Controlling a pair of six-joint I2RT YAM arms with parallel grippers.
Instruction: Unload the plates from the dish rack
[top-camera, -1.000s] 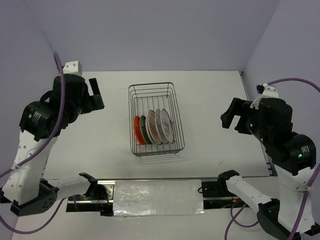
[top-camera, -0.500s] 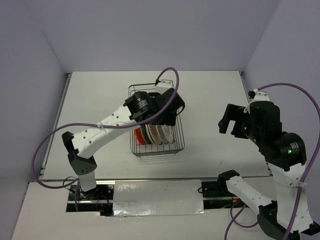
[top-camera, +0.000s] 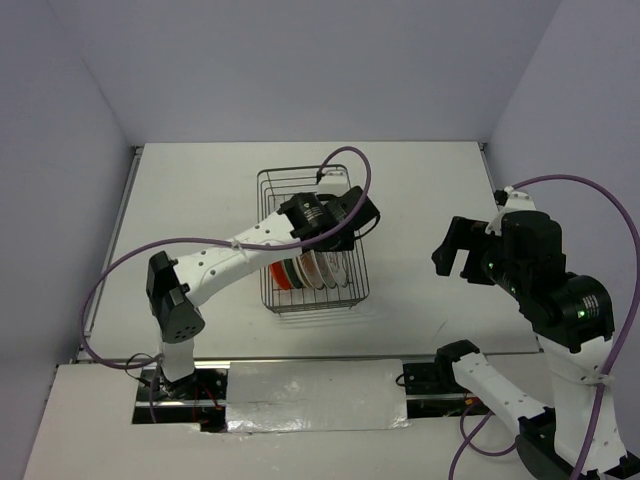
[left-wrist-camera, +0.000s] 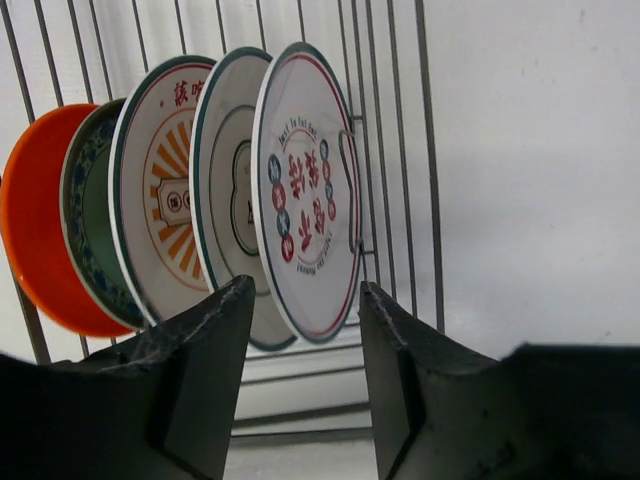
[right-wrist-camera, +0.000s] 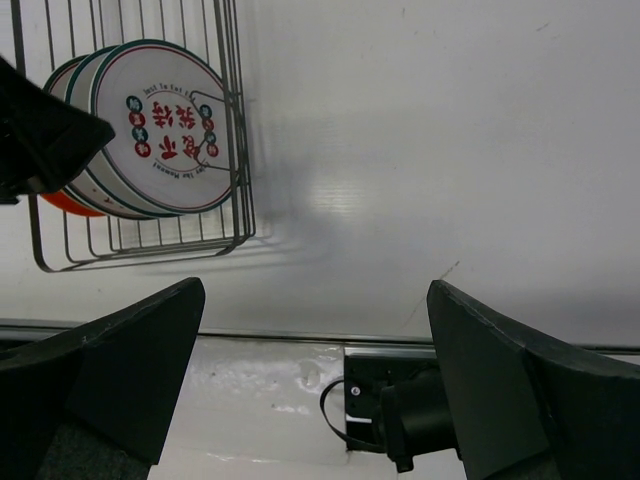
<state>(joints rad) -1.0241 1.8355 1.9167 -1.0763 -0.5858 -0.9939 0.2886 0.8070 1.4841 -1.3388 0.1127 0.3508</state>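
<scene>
1. The left hand (left-wrist-camera: 304, 288), fingers spread, hangs over the dish rack (top-camera: 318, 298) in the middle of the tabletop (top-camera: 200, 190). It has slid a little toward the right edge since half a second ago.
2. In the left wrist view, the red-marked plate (left-wrist-camera: 305, 240) shows in the gap between its fingers (left-wrist-camera: 205, 370).
3. Five plates (top-camera: 305, 272) stand on edge in the rack's near half, unchanged. Behind the red-marked plate stand the grey-ringed plate (left-wrist-camera: 228, 200), the sunburst plate (left-wrist-camera: 160, 220), the dark green plate (left-wrist-camera: 90, 230) and the orange plate (left-wrist-camera: 40, 240).
4. The right hand (top-camera: 452, 248), spread wide, hovers near the right edge, well apart from the rack. It has shifted slightly toward the near edge.
</scene>
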